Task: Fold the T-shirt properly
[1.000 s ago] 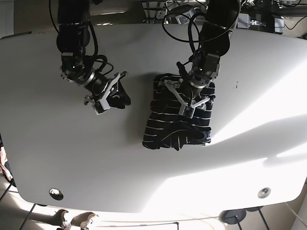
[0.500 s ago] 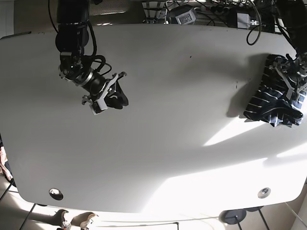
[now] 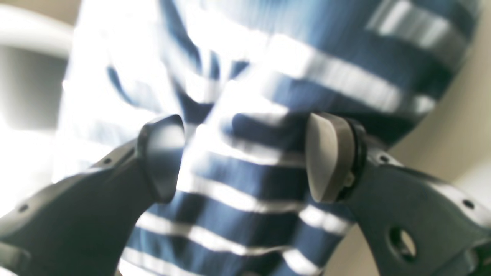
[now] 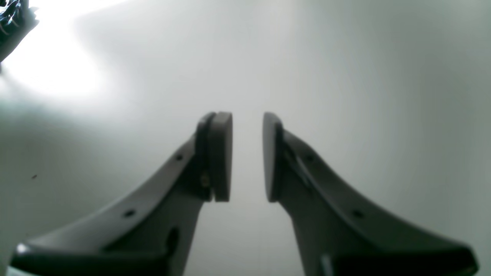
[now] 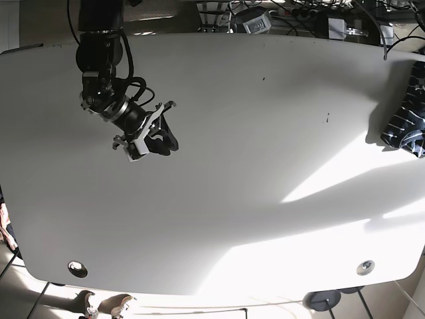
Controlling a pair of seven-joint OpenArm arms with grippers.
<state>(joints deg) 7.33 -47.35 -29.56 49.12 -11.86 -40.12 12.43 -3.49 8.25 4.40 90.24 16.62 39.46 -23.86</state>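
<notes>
- Navy-and-white striped T-shirt [image 5: 406, 119] bunched at the far right edge of the base view, partly cut off by the frame, hanging past the rim of the white table [image 5: 219, 199].
- Same T-shirt [image 3: 268, 126] filling most of the left wrist view, blurred, stripes running at a slant, cloth crumpled rather than flat.
- Left gripper [image 3: 241, 157] seen close up with jaws spread wide, striped cloth lying between and behind them; cannot tell whether either pad presses the fabric, blur hiding any contact.
- Left fingertips [image 3: 324, 157] pale grey on the inner face, dark on the outer shell.
- Right gripper [image 5: 147, 136] poised over the table's left part in the base view, well apart from the T-shirt, nothing between its fingers.
- Right gripper [image 4: 247, 157] in its own wrist view with jaws parted by a narrow gap, only bare table surface [image 4: 345, 76] showing through, so released and empty.
- Bright patch of sunlight [image 5: 345, 179] slanting across the table's right half, another glare at the upper left of the right wrist view.
- Two round fittings [image 5: 78, 268] set into the table near its front corners.
</notes>
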